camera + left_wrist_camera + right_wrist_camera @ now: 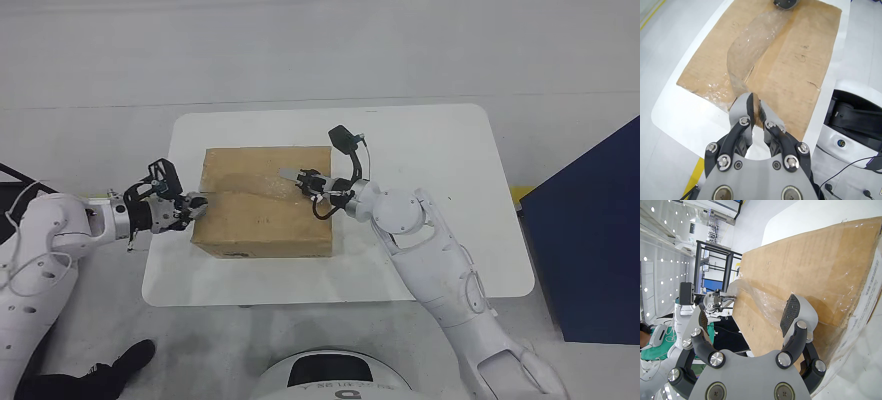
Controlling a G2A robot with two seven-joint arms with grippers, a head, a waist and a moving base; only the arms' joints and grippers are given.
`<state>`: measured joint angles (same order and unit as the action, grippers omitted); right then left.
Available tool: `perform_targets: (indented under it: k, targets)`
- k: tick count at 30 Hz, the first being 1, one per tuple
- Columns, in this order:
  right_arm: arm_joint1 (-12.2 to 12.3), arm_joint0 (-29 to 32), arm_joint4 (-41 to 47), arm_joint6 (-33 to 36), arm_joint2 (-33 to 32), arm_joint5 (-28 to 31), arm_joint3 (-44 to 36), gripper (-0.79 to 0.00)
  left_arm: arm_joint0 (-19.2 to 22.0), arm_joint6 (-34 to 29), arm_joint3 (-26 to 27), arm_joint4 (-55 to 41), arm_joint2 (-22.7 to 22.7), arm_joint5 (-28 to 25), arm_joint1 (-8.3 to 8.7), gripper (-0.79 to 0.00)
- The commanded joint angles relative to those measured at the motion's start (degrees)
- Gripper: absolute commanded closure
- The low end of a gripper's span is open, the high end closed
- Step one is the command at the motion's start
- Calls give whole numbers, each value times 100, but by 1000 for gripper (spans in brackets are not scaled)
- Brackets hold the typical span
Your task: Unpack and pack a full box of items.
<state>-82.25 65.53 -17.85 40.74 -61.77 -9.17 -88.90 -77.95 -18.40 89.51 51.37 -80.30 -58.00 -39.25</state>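
At the box (262, 215), left fingers (751, 107) clamped on loose clear tape (751, 43), right fingers (791, 313) spread open

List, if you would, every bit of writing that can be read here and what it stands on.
"15": handwritten on one top flap of the cardboard box.
Pen scribbles on the other flap: too faint to read.
Printed label on the box's side: too small to read.
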Motion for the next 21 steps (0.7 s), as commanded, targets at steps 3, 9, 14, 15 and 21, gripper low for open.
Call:
perform_targets:
  k: [3,9,14,15,21]
  targets:
    - [0,0,0,0,0,0,0,-785,-95,-127,-65,-1477,91,0,114,0]
    - [0,0,0,0,0,0,0,-785,30,-1660,-129,-3855,-57,0,417,0]
    - [0,0,0,0,0,0,0,-785,165,-3050,-501,-5487,-6,262,601,0]
    - [0,0,0,0,0,0,0,-785,229,-3211,-534,-5820,37,423,631,0]
    - [0,0,0,0,0,0,0,-785,587,-3990,-752,-7188,419,1201,820,0]
